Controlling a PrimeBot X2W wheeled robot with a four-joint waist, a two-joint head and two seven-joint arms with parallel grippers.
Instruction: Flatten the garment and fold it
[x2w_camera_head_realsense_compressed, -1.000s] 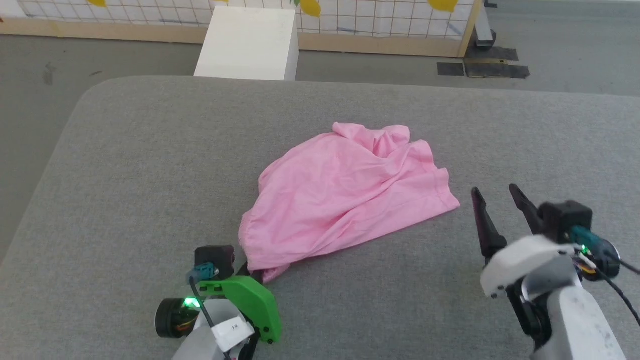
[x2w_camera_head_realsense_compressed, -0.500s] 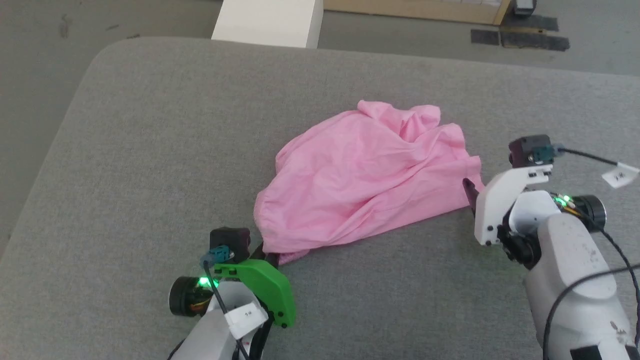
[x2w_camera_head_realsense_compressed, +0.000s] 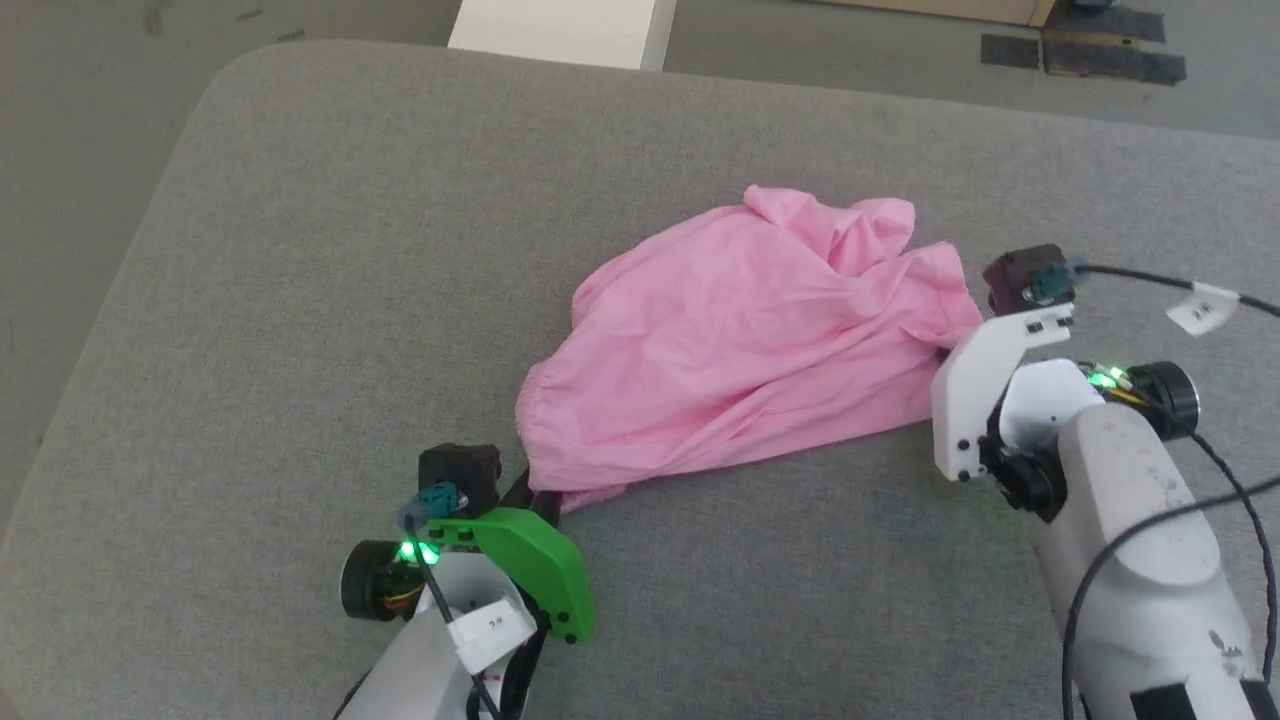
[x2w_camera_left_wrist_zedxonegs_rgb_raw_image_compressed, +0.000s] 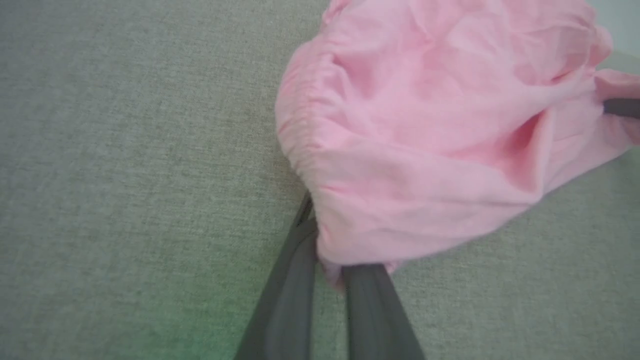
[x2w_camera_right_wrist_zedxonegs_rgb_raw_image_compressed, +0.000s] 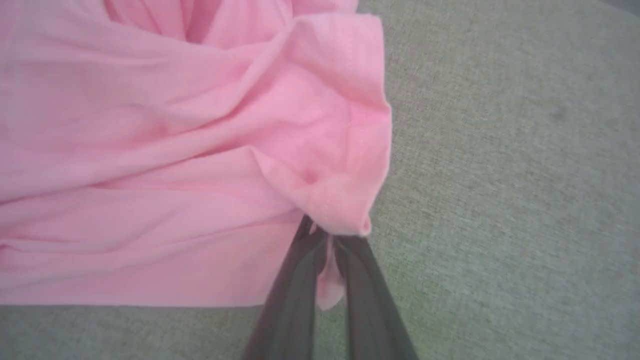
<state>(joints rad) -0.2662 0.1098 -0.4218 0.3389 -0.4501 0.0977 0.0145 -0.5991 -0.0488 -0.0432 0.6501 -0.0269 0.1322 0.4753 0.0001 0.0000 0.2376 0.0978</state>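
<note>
The garment (x2w_camera_head_realsense_compressed: 740, 340), plain light pink and crumpled, lies in a loose heap on the grey table (x2w_camera_head_realsense_compressed: 300, 300). My left gripper (x2w_camera_head_realsense_compressed: 545, 497) is shut on its near left gathered edge; the left wrist view shows the garment (x2w_camera_left_wrist_zedxonegs_rgb_raw_image_compressed: 425, 125) bulging over my left gripper (x2w_camera_left_wrist_zedxonegs_rgb_raw_image_compressed: 330, 260), whose tips it hides. My right gripper (x2w_camera_head_realsense_compressed: 945, 352) is at the garment's right corner, with its fingers hidden behind the white wrist bracket. In the right wrist view my right gripper (x2w_camera_right_wrist_zedxonegs_rgb_raw_image_compressed: 325, 237) is shut on the hemmed corner of the garment (x2w_camera_right_wrist_zedxonegs_rgb_raw_image_compressed: 175, 150), and a tab of cloth hangs between the fingers.
A white box (x2w_camera_head_realsense_compressed: 560, 30) stands on the floor just past the table's far edge. Black tape patches (x2w_camera_head_realsense_compressed: 1085, 55) mark the floor at the far right. The table's rounded left corner (x2w_camera_head_realsense_compressed: 225, 75) lies far left. Bare grey surface surrounds the cloth.
My right gripper, open at the front right a second ago, has moved in to the garment's right corner and shut on it. The head camera has tilted down. The left gripper keeps its hold.
</note>
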